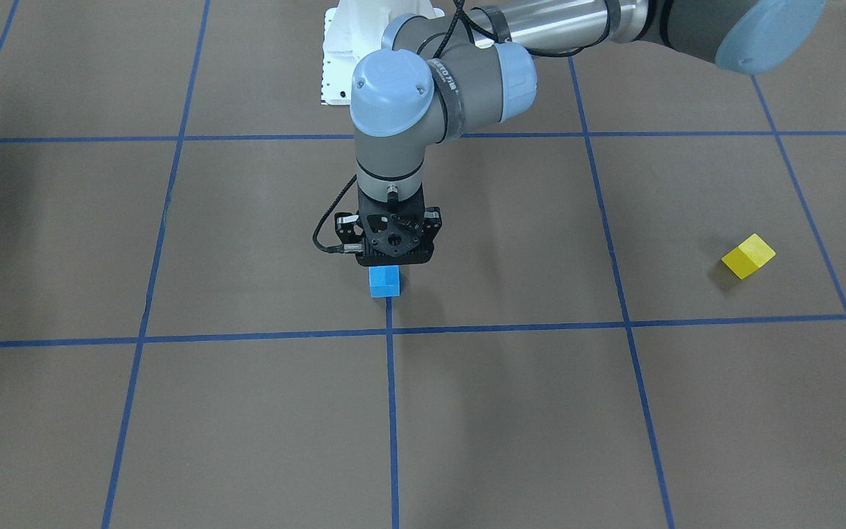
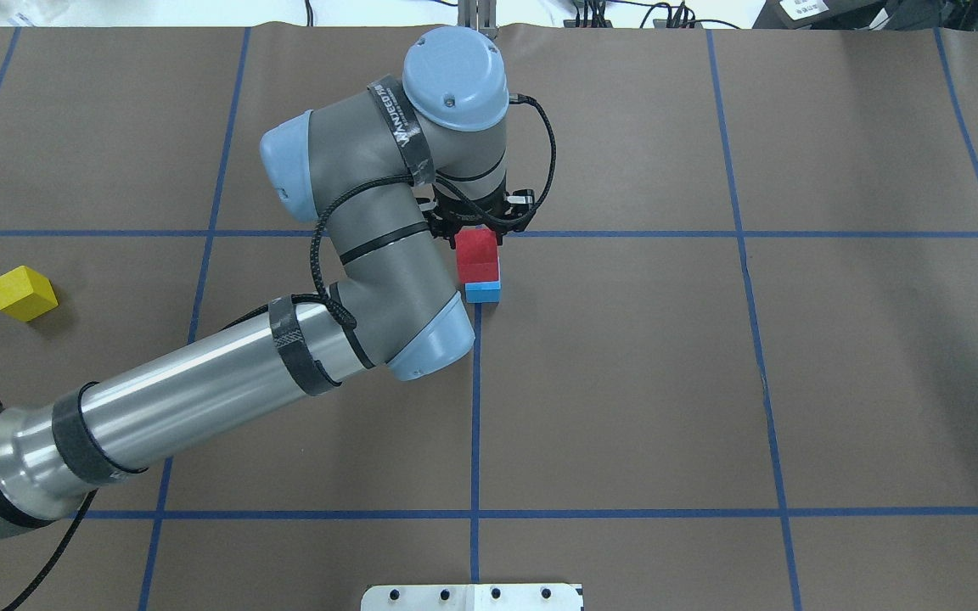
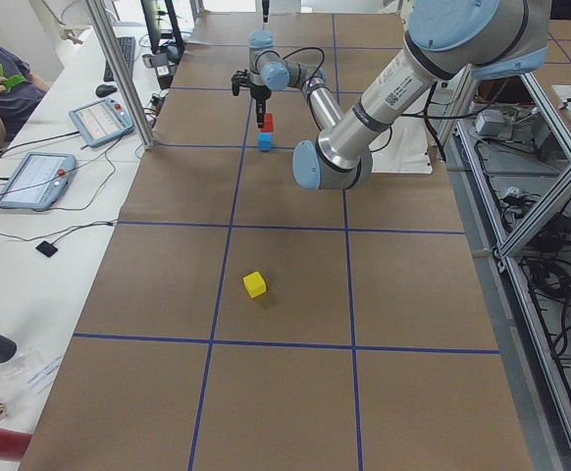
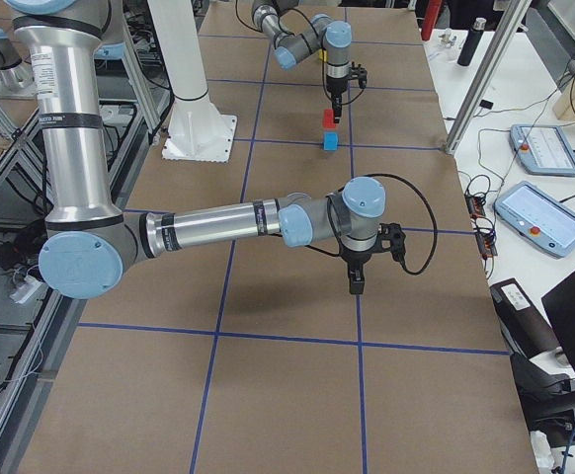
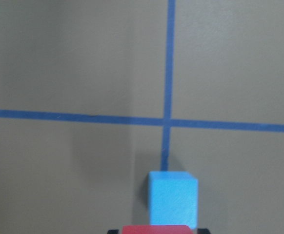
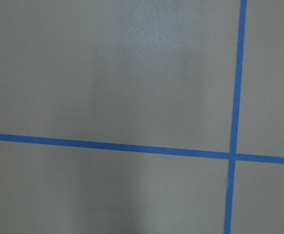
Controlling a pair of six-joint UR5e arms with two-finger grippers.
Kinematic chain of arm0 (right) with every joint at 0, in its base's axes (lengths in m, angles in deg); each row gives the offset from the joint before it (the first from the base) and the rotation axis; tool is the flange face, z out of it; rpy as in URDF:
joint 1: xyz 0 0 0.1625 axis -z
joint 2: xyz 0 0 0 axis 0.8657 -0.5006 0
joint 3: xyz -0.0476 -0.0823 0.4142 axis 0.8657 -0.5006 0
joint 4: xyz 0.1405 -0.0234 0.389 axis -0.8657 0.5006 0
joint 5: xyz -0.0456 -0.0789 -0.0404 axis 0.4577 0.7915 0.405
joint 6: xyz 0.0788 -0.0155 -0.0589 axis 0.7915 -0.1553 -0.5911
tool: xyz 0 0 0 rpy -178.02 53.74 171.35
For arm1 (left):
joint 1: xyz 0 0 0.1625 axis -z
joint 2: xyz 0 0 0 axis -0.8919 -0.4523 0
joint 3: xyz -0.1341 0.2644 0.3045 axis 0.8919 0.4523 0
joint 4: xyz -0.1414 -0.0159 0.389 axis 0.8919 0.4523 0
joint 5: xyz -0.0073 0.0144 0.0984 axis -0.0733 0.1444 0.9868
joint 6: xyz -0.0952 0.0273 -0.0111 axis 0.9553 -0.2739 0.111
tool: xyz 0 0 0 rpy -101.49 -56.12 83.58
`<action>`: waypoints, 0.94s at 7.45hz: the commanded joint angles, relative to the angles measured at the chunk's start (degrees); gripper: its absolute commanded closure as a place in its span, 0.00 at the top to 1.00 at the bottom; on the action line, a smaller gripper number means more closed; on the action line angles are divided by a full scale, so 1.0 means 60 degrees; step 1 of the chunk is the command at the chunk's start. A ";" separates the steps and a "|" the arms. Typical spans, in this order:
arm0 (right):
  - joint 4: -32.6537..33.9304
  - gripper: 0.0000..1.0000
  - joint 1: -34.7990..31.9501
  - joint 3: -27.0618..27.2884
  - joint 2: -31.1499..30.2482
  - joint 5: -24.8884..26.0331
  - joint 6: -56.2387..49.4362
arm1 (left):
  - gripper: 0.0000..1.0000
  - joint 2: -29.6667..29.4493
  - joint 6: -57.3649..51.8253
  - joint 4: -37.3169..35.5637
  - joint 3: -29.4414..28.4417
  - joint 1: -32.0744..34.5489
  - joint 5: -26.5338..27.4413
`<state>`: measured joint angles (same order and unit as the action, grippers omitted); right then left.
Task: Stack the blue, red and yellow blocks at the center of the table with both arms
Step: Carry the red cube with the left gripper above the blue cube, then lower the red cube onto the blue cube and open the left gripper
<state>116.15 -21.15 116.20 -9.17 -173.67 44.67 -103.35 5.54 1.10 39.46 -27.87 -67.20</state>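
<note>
Item: three-block stack, part built. The blue block point(image 2: 482, 293) is set on the worktop point(image 2: 710, 382) at its centre, just beside a crossing of the blue tape lines point(image 2: 475, 424). The red block point(image 2: 476, 253) is clamped in the left jaws directly over the blue block. The right side view shows a narrow gap between the two, so it is judged to be not yet set down. The yellow block point(image 2: 22, 293) lies untouched on the robot's left, well apart from the centre. Done: base block placed, second block carried into position. Left: the red block is to be lowered and released, then the yellow block fetched and set on top. The right arm point(image 4: 218, 222) is seen mainly in the right side view, its tool pointing down over bare worktop toward the right-hand edge. Whether the right jaws are apart or together cannot be told, and nothing is seen in them. Hidden or unclear: in the front view the red block is wholly covered by the left wrist. In the left wrist view only its top edge shows at the bottom of the frame. Any contact between red and blue cannot be confirmed from overhead.
</note>
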 commanded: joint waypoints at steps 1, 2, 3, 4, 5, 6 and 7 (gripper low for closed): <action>-0.0003 1.00 -0.0178 -0.0023 -0.0272 -0.0426 -0.0276 | 0.00 -0.0153 -0.0002 0.0198 -0.0340 -0.0043 0.0028; -0.0003 1.00 -0.0193 -0.0023 -0.0288 -0.0429 -0.0277 | 0.00 -0.0138 -0.0074 0.0286 -0.0471 -0.0043 0.0100; -0.0003 1.00 -0.0193 -0.0038 -0.0288 -0.0414 -0.0262 | 0.00 -0.0124 -0.0090 0.0431 -0.0660 -0.0087 0.0289; -0.0003 1.00 -0.0193 -0.0038 -0.0288 -0.0429 -0.0262 | 0.00 -0.0109 -0.0075 0.0752 -0.0880 -0.0087 0.0291; -0.0003 1.00 -0.0193 -0.0038 -0.0288 -0.0429 -0.0262 | 0.00 -0.0109 -0.0075 0.0784 -0.0897 -0.0087 0.0291; -0.0018 1.00 -0.0193 -0.0023 -0.0274 -0.0429 -0.0262 | 0.00 -0.0109 -0.0061 0.0784 -0.0897 -0.0087 0.0291; -0.0018 1.00 -0.0193 -0.0023 -0.0274 -0.0429 -0.0248 | 0.00 -0.0094 -0.0061 0.0784 -0.0897 -0.0116 0.0291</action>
<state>116.08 -22.30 116.01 -10.85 -176.24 43.12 -103.98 5.14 5.68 34.17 -28.44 -65.47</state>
